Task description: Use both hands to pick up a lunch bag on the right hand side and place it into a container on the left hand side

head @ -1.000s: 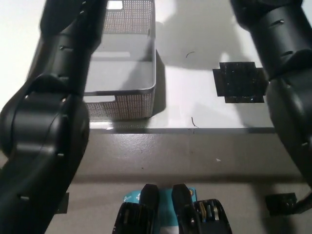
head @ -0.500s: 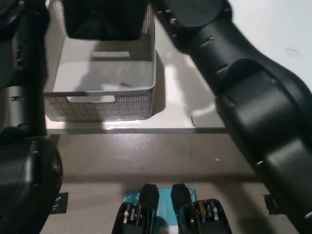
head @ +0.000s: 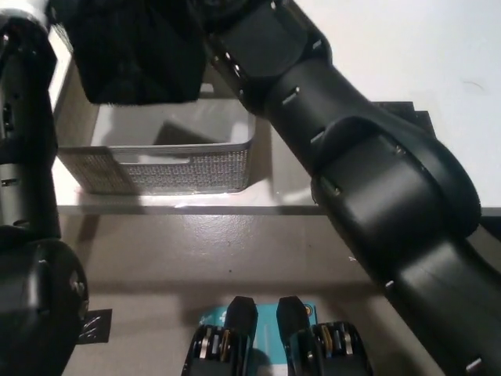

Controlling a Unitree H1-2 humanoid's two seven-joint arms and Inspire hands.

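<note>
Hands: neither was clearly visible, so I could not tell whether either was open, closed or gripping. Left hand [head: 31, 8] showed only as a sliver of white at the top left corner, above its dark arm [head: 27, 157] running down the left edge. Right hand was out of sight past the top edge; only the thick black right arm [head: 352, 180] showed, crossing diagonally from bottom right to top centre

Black soft-sided lunch bag [head: 137, 51] sat at top left, between the two arms, its lower edge overlapping the far wall of the grey perforated rectangular container [head: 164, 168]. Bag appeared to be above the container's opening rather than resting on its floor, but contact with the walls could not be judged. Pale grey container floor was visible below the bag, with a shadow falling across it

Container stood on the white table [head: 407, 55], close to the table's near edge and left of centre. Right arm passed just beside the container's right wall. Black square patch [head: 403, 110] on the table was mostly hidden behind the right arm. Grey floor [head: 211, 251] ran below the table edge, with a small dark marker [head: 94, 325] at lower left
</note>
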